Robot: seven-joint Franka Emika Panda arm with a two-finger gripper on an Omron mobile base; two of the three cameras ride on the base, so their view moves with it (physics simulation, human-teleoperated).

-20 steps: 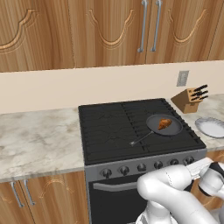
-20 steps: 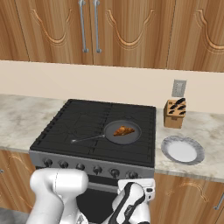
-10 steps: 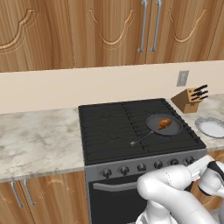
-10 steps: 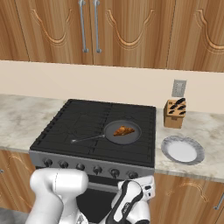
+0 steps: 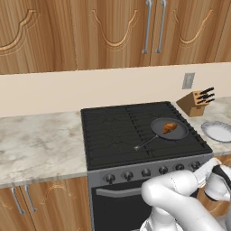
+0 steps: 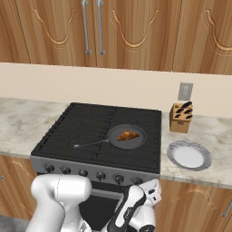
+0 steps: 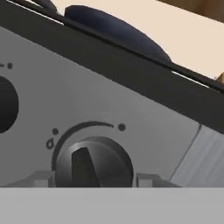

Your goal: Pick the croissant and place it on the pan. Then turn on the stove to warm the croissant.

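The croissant [image 5: 169,127] [image 6: 128,135] lies inside the dark pan [image 5: 158,128] [image 6: 136,142], which sits on the right front burner of the black stove [image 5: 117,131] [image 6: 90,127], its thin handle pointing left. My gripper [image 5: 197,168] [image 6: 139,182] is low at the stove's front panel, at the right end of the knob row. In the hand view the gripper [image 7: 94,178] is shut on a round dark knob [image 7: 94,164]. One grey fingertip [image 7: 41,178] touches each side of it, and the knob's ridge stands nearly upright.
A pale plate [image 5: 219,131] [image 6: 189,155] and a knife block [image 5: 196,101] [image 6: 180,118] stand on the counter right of the stove. Marble counter [image 5: 40,140] stretches left. Another knob [image 7: 6,104] is to the left on the panel. Wooden cabinets hang above.
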